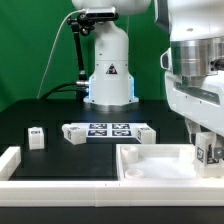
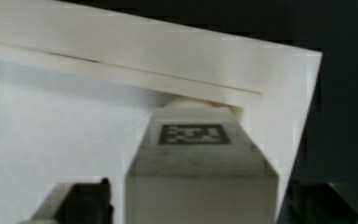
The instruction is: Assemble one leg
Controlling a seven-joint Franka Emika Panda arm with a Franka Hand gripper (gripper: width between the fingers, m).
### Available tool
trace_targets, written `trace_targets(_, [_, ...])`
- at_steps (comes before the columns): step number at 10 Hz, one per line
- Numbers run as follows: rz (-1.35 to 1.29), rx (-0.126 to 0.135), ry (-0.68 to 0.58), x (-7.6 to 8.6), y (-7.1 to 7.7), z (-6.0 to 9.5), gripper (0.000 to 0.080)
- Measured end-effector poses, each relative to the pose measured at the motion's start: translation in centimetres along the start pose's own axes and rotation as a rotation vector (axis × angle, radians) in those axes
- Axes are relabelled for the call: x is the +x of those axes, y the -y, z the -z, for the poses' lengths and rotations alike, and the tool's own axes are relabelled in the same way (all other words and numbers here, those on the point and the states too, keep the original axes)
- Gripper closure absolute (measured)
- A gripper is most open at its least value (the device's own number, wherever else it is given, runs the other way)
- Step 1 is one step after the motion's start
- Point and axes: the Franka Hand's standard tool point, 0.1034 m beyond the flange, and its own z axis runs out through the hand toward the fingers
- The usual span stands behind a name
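My gripper (image 1: 207, 150) is opening around a leg (image 1: 209, 152), a small white post with a black-and-white tag. It is upright at the right end of the large white tray-like piece (image 1: 150, 165). In the wrist view the leg (image 2: 197, 165) fills the gap between my two dark fingers (image 2: 87, 203), its tag facing the camera. Its far end sits at a corner of the tray-like piece (image 2: 69, 110); whether it touches is unclear. Another leg (image 1: 36, 137) stands on the black table at the exterior view's left.
The marker board (image 1: 100, 131) lies mid-table, with another small white post (image 1: 146, 134) at its right end. A low white wall (image 1: 40, 183) runs along the table's front and left edge. The robot base (image 1: 108, 70) stands behind.
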Motion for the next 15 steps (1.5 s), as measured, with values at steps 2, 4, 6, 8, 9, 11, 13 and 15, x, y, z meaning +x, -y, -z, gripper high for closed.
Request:
trace_targets(2, [0.126,-0.004,-0.001,-0.02,-0.02,0.01,0.0187])
trace_targets(4, [0.34,-0.013,-0.001,-0.2,0.06,0.18,0.0151])
trace_targets(6, [0.513,-0.02,-0.012,-0.43,0.13,0.2,0.015])
trace_targets(8, [0.745,-0.034,-0.028,-0.38,0.09,0.19,0.015])
trace_targets(9, [0.858,-0.047,-0.04,-0.44,0.07,0.17,0.015])
trace_targets(11, [1.079,-0.059,-0.054,-0.31,0.16,0.21,0.015])
trace_targets(13, [1.245,-0.07,-0.051,-0.14,0.09,0.21,0.015])
trace_targets(15, [1.374,-0.077,-0.05,-0.01,0.09,0.22,0.015])
